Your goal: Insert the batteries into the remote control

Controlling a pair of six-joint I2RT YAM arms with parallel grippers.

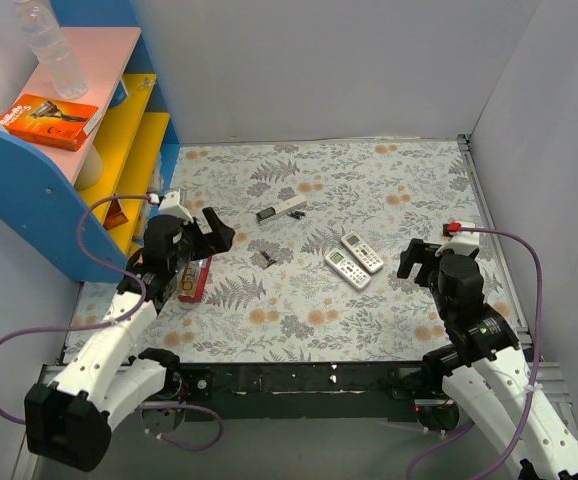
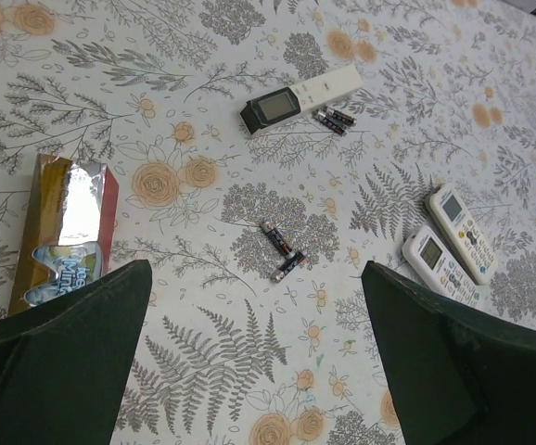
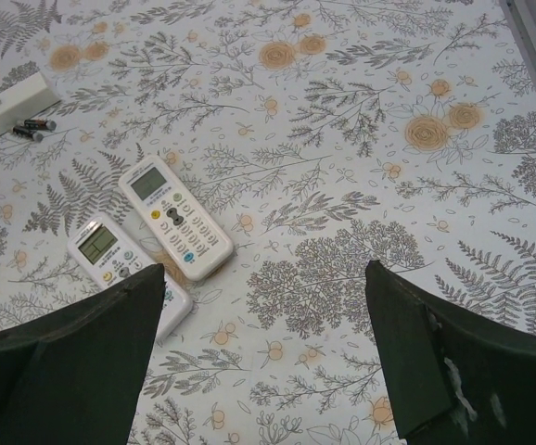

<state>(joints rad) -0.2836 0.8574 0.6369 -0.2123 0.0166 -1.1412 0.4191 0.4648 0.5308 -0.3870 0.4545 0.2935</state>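
Two white remote controls (image 1: 347, 268) (image 1: 362, 253) lie side by side, face up, right of the mat's centre. In the right wrist view, remote (image 3: 173, 218) and remote (image 3: 110, 260) sit just left of my open right gripper (image 3: 266, 278). Two small dark batteries (image 2: 281, 241) (image 2: 289, 265) lie on the mat a little beyond my open left gripper (image 2: 254, 278). Two more batteries (image 2: 333, 119) rest farther off beside a white bar with a black end (image 2: 300, 97). From above, the left gripper (image 1: 212, 232) hovers left of the near batteries (image 1: 263, 259). The right gripper (image 1: 416, 260) hangs right of the remotes. Both grippers hold nothing.
A red and gold packet (image 1: 195, 280) lies under the left arm, also seen as the packet (image 2: 64, 227). A blue, yellow and pink shelf (image 1: 99, 130) with a water bottle (image 1: 54, 50) and an orange box (image 1: 54, 120) stands at the left. Grey walls enclose the floral mat (image 1: 369, 170).
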